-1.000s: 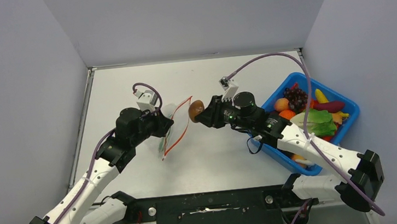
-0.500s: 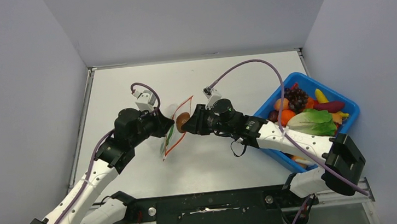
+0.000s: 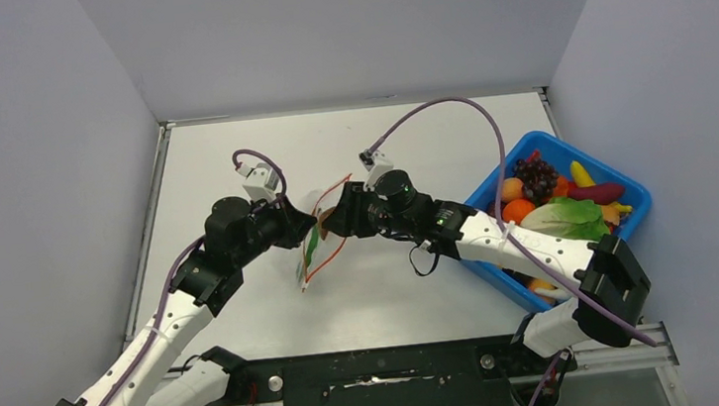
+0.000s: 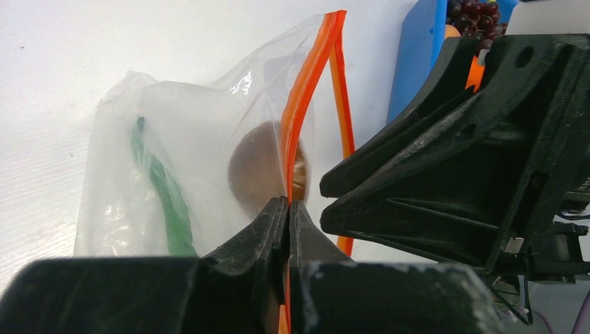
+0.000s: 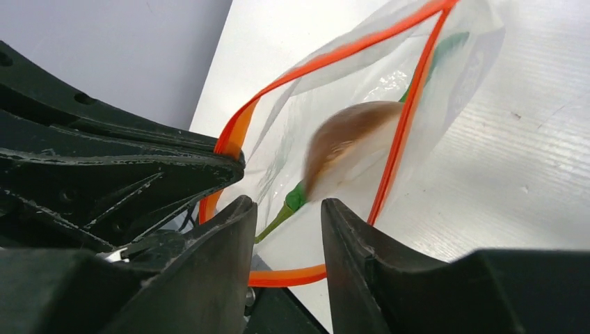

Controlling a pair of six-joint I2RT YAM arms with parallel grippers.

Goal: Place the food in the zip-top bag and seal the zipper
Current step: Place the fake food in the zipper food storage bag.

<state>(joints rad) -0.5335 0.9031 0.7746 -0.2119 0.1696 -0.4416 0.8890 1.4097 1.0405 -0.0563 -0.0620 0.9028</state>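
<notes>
A: Where does the bag sit?
B: Small clear crinkly plastic zip-top bag (image 3: 316, 257) held up off the white table (image 3: 233, 165), between the two arms; mouth gapes toward the right arm; thin orange-red zipper strip (image 4: 309, 97) parted into a loop.

A: Left gripper?
B: Left gripper (image 4: 288, 209) clamped on one side of the zipper strip; jaws pressed together with only the strip between them.

A: And the right?
B: Right gripper (image 5: 284, 205) just at the mouth; fingers a narrow gap apart; nothing between them.

A: Contents?
B: Brown round piece (image 5: 348, 142) inside the zipper's loop, seen through the film; motion-blurred in the right wrist view, so cannot tell whether it rests on the bag's wall; slender green piece (image 4: 156, 188) deeper in.

A: Other food?
B: Blue plastic bin (image 3: 639, 192) at the table's right; dark purple grapes (image 3: 535, 174), green lettuce leaf (image 3: 571, 217), and orange, yellow and red pieces heaped inside.
</notes>
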